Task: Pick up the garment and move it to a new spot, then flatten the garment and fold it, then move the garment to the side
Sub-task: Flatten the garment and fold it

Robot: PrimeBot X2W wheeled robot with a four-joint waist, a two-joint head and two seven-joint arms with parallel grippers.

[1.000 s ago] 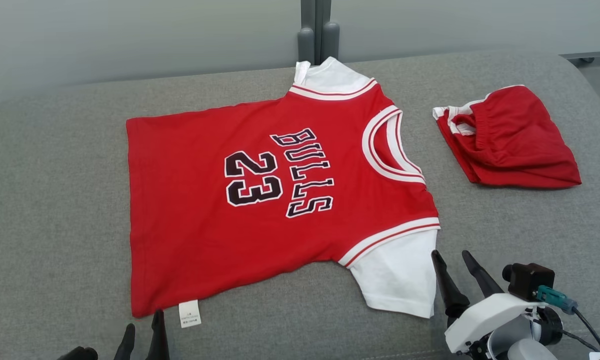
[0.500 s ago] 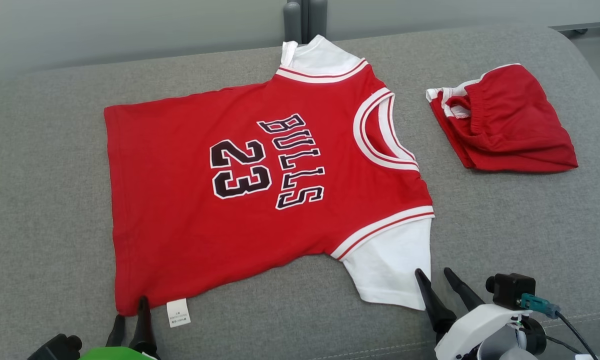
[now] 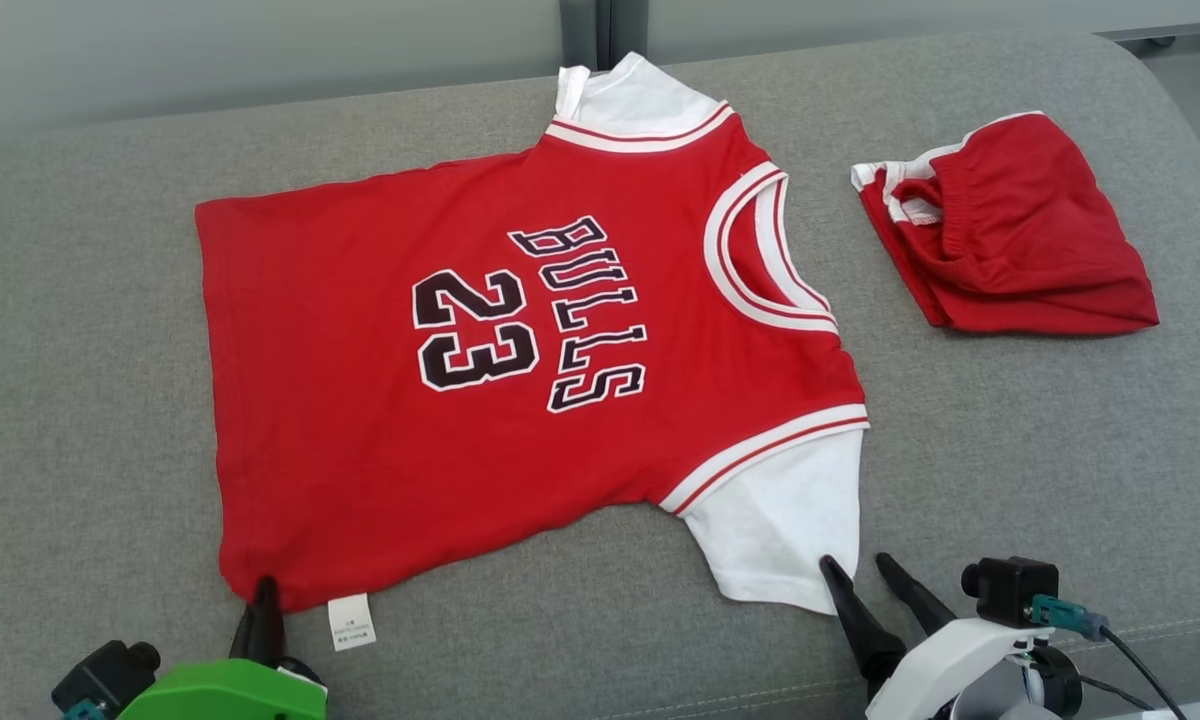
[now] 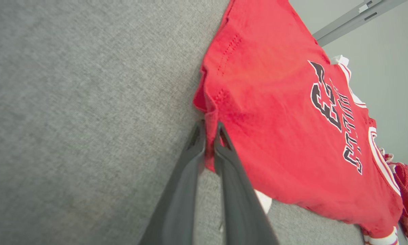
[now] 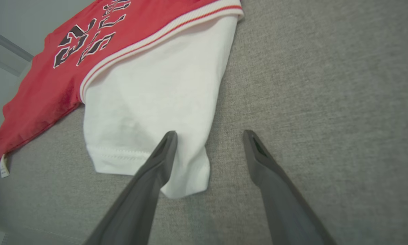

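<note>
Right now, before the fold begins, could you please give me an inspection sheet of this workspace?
Surface: grey cushion, flat.
Job's things: jersey spread flat, print up; white sleeve on the near side.
Clutter: red shorts, bunched, apart from jersey.
Grippers: left gripper shut on jersey's hem corner; right gripper open at sleeve's corner.
Cables: black cable beside right gripper, off the jersey.
Surroundings: pale wall, grey post behind.

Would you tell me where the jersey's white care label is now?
In the head view, lower left: the care label hangs from the jersey hem, just right of the left tool.
</note>
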